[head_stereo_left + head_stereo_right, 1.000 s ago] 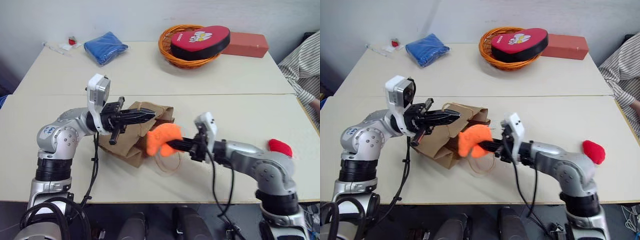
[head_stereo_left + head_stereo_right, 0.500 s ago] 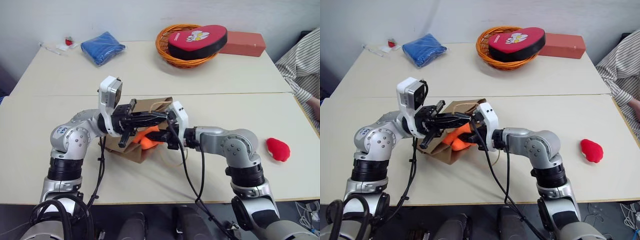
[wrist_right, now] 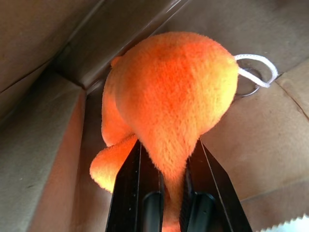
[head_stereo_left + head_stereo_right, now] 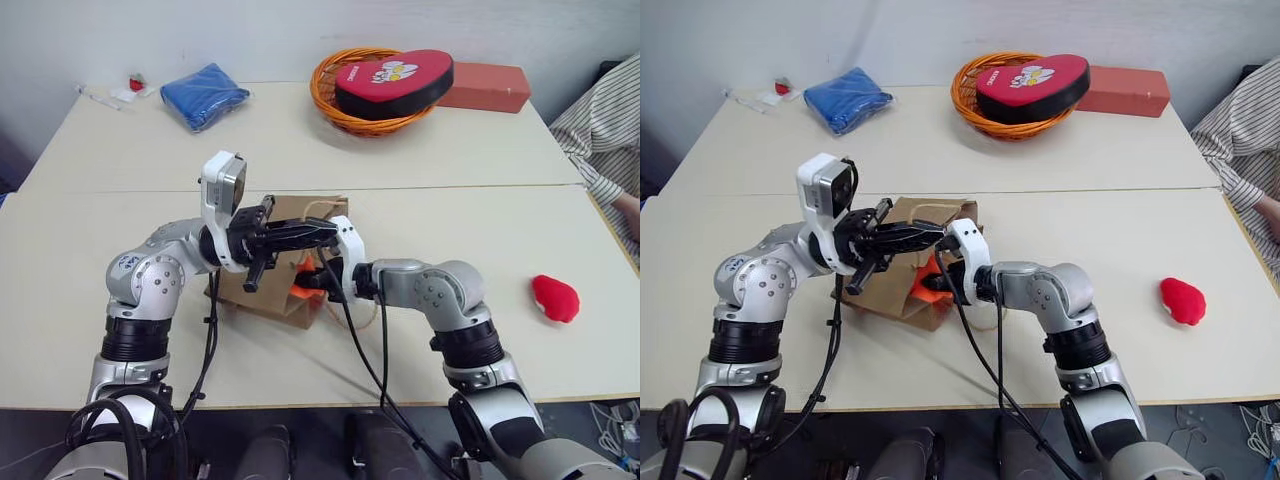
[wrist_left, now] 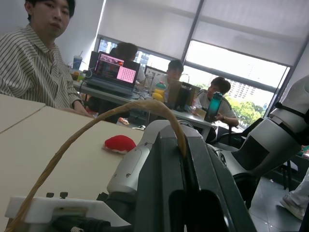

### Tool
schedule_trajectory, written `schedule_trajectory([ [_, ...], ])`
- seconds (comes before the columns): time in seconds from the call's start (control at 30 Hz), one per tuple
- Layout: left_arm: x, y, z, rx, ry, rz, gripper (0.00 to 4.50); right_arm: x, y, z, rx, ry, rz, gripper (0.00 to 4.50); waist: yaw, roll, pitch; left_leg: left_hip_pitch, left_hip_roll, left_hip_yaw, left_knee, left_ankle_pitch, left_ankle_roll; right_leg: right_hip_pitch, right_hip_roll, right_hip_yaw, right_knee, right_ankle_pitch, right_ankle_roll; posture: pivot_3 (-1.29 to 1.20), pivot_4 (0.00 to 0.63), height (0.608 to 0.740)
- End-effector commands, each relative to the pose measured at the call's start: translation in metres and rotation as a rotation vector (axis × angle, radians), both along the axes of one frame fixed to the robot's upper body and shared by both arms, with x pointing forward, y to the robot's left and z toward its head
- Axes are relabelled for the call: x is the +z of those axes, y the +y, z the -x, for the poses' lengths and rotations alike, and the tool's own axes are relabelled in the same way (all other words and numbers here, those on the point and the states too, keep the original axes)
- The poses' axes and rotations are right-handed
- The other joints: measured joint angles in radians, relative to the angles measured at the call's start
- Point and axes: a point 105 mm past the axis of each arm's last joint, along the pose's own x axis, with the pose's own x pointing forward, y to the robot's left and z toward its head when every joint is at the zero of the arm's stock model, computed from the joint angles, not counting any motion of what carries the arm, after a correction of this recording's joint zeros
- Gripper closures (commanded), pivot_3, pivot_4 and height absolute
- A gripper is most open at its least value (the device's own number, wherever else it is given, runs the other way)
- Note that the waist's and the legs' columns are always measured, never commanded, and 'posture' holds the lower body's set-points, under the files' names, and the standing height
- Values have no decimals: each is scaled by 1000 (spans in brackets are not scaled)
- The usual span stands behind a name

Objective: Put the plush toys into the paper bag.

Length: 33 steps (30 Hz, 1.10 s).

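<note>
The paper bag lies on its side near the front middle of the tabletop, its mouth toward the right. The left gripper is clamped shut on the bag's cord handle, lifting the mouth open. A second ago the orange plush toy hung outside the bag; now the right gripper has carried it through the mouth, so the first toy is nearly delivered and probably only needs releasing. The red plush toy lies untouched near the tabletop's right edge.

The head views show only an orange sliver at the mouth. The right wrist view shows the toy pinched between closed fingers, brown paper on every side. The left wrist view shows the handle looped over that claw.
</note>
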Motion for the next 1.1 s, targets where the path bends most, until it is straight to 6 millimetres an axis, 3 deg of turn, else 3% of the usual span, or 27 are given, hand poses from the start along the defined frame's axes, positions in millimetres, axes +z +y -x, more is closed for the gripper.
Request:
schedule_trajectory([
  [0.03, 11, 3, 3, 6, -49, 40, 4500, 13, 17, 7, 50, -58, -136, 3786, 0, 0, 0, 0, 0, 0, 0, 0, 0, 0, 0, 0, 0, 0, 0, 0, 150, 740],
  [0.13, 11, 2, 3, 10, -51, 43, 4500, 12, 16, 19, 126, -42, -167, 2885, 0, 0, 0, 0, 0, 0, 0, 0, 0, 0, 0, 0, 0, 0, 0, 0, 150, 740],
  [0.4, 11, 8, 3, 25, -53, 34, 4500, 33, -50, 12, 25, -164, -162, 127, 7, 0, 0, -1, 0, 0, 0, 0, 0, 0, 0, 0, -1, 0, 0, 0, 150, 740],
  [0.5, 10, 10, 2, 28, -51, 27, 4500, 37, -75, 17, 18, -255, -117, 25, 6, 0, 0, -1, 0, 0, 0, 0, 0, 0, 0, 0, -1, 0, 0, 0, 150, 740],
  [0.67, 9, 12, 3, 30, -53, 15, 4500, 68, -117, 45, 53, -497, -189, 25, 7, 0, 0, -1, 0, 0, -1, 0, 0, 0, 0, 0, -2, 0, 0, 0, 150, 740],
  [0.73, 9, 12, 3, 29, -53, 14, 4500, 65, -139, 56, 28, -572, -129, 25, 9, 0, 0, -1, 0, 0, -1, 0, 0, 1, 0, 0, -2, 0, 0, 0, 150, 740],
  [0.87, 8, 12, 3, 24, -51, 7, 4500, 71, -189, 69, -233, -737, -101, 25, 28, 0, 0, -1, 0, 0, 0, 0, 1, 2, 0, 0, -2, 0, 0, 0, 150, 740],
  [1.0, 4, 14, 1, 25, -53, -16, 4500, 58, -219, 93, -368, -856, 70, 25, 35, 0, 0, 0, 0, 0, 0, 0, 1, 3, 0, 0, -2, 0, 1, 0, 150, 740],
  [1.1, -2, 18, -2, 31, -55, -51, 4500, 43, -276, 125, -659, -922, 266, 25, 41, 0, 0, 1, 0, 0, 0, 0, 1, 4, 0, 0, -2, 0, 1, 0, 150, 740],
])
